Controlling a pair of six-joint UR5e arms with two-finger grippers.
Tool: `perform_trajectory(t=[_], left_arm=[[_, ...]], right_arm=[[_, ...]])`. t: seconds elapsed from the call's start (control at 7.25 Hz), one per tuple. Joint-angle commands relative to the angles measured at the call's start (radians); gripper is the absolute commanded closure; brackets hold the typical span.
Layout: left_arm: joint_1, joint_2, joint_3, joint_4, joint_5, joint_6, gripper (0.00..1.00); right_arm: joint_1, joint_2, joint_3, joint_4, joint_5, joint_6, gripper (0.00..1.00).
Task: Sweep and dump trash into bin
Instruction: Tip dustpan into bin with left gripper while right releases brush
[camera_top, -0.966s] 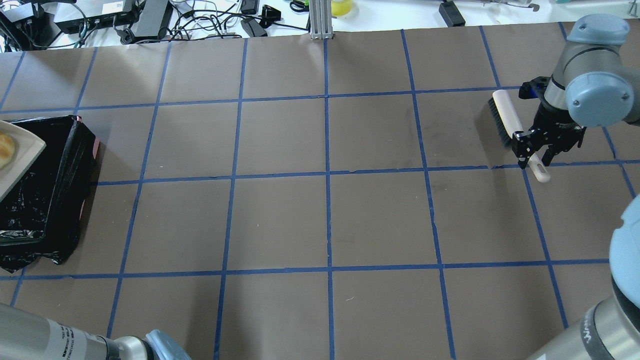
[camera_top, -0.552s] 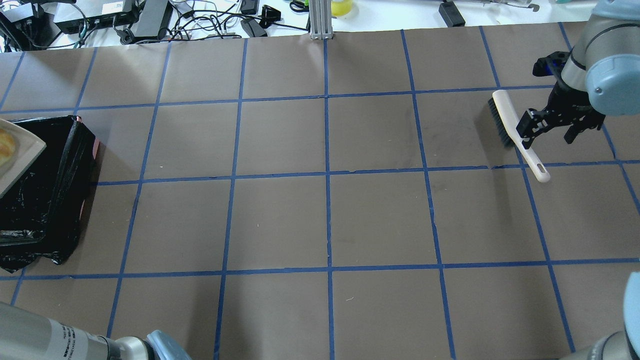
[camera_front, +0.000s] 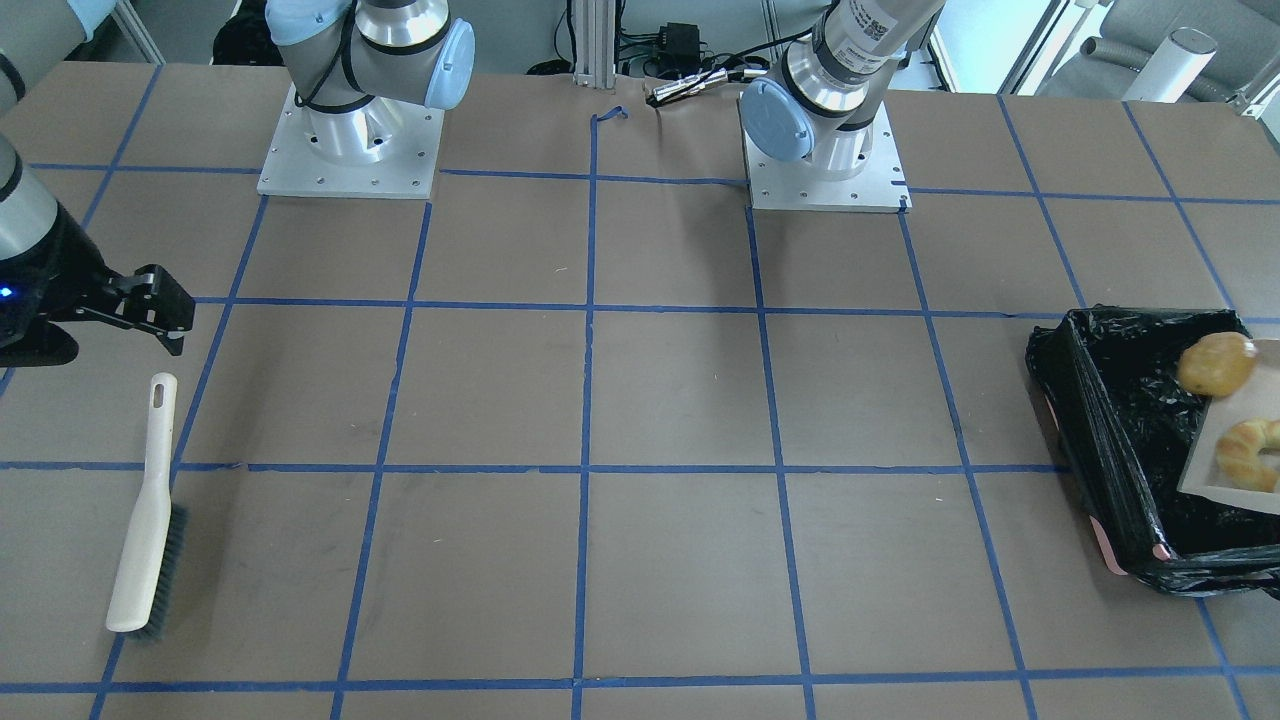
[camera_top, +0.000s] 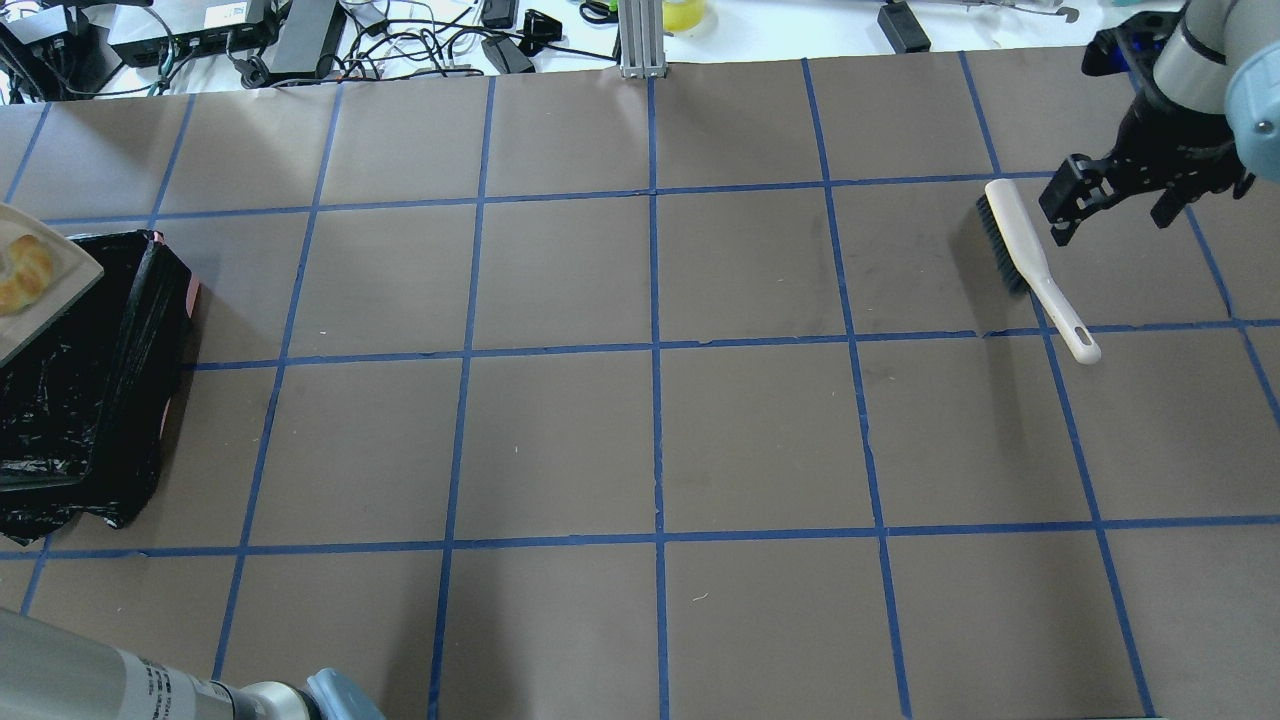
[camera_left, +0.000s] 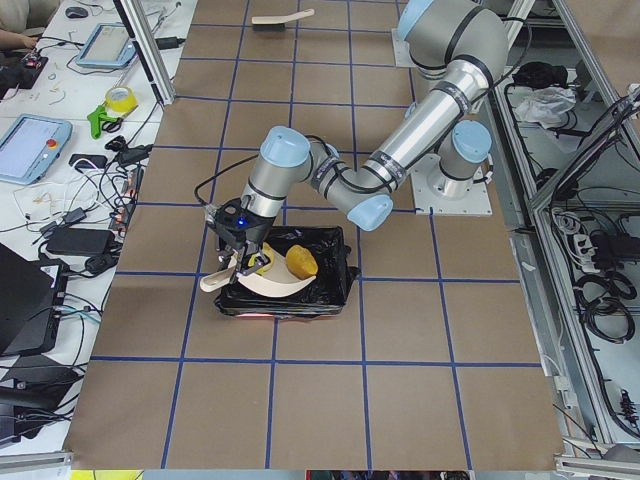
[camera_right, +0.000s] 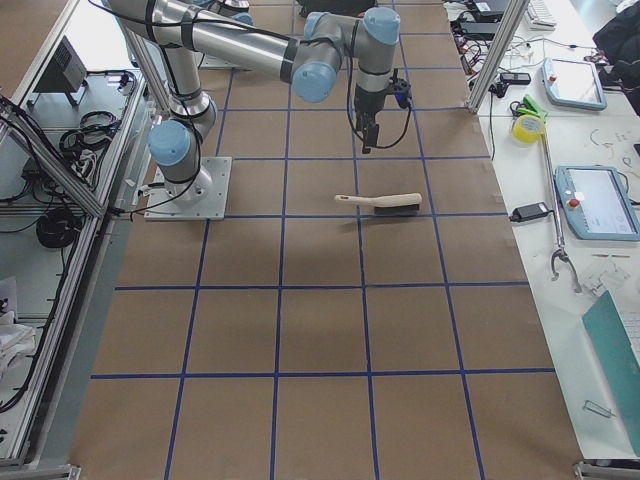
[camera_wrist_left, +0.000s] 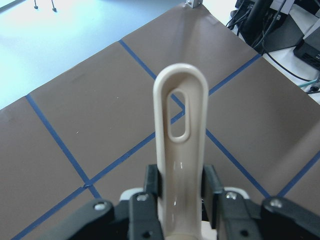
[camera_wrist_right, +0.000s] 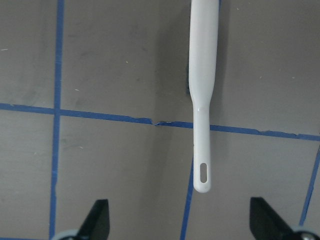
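The bin (camera_front: 1100, 420) (camera_top: 90, 400), lined with black plastic, stands at the table's left end. A beige dustpan (camera_front: 1225, 450) (camera_top: 45, 290) is tilted over it. The dustpan carries trash, a golden croissant (camera_front: 1250, 452) (camera_top: 25, 275) and a tan oval lump (camera_front: 1217, 363) (camera_left: 302, 262). My left gripper (camera_wrist_left: 181, 185) (camera_left: 238, 235) is shut on the dustpan's handle (camera_wrist_left: 180, 130). The beige hand brush (camera_top: 1030, 265) (camera_front: 145, 520) (camera_wrist_right: 204, 100) lies flat on the table at the right. My right gripper (camera_top: 1112, 210) (camera_wrist_right: 182, 222) hangs open above the table, clear of the brush handle.
Cables and power boxes (camera_top: 300, 35) lie beyond the far edge of the table. A metal post (camera_top: 640, 40) stands at the far middle. Both arm bases (camera_front: 350, 150) (camera_front: 825, 160) sit on the robot's side of the brown gridded table.
My right gripper has left the brush handle, rising toward the far right corner. The brush stayed put. The dustpan has shifted over the bin, and more of the croissant now shows on it.
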Motion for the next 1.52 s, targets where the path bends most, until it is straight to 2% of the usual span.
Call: perform_trajectory(t=[0.0, 0.14, 0.28, 0.55, 0.83, 0.97, 1.38], left_arm=[[-0.017, 0.045, -0.037, 0.016, 0.05, 0.035, 1.0], [-0.021, 0.055, -0.037, 0.016, 0.097, 0.052, 1.0], [-0.021, 0.056, -0.037, 0.02, 0.102, 0.11, 1.0], [-0.023, 0.033, -0.036, 0.11, 0.102, 0.116, 1.0], [-0.024, 0.028, -0.037, 0.184, 0.102, 0.171, 1.0], [-0.024, 0.025, -0.04, 0.256, 0.101, 0.212, 1.0], [-0.077, 0.046, -0.062, 0.281, 0.111, 0.286, 1.0]], right_arm=[[0.146, -0.033, -0.078, 0.023, 0.019, 0.102, 0.0], [0.157, -0.039, -0.11, 0.096, 0.077, 0.222, 0.0], [0.169, -0.053, -0.148, 0.154, 0.135, 0.318, 0.0], [0.169, -0.057, -0.216, 0.298, 0.111, 0.32, 0.0], [0.171, -0.06, -0.215, 0.278, 0.113, 0.316, 0.0], [0.174, -0.051, -0.212, 0.188, 0.113, 0.32, 0.0], [0.177, -0.062, -0.167, 0.161, 0.107, 0.319, 0.0]])
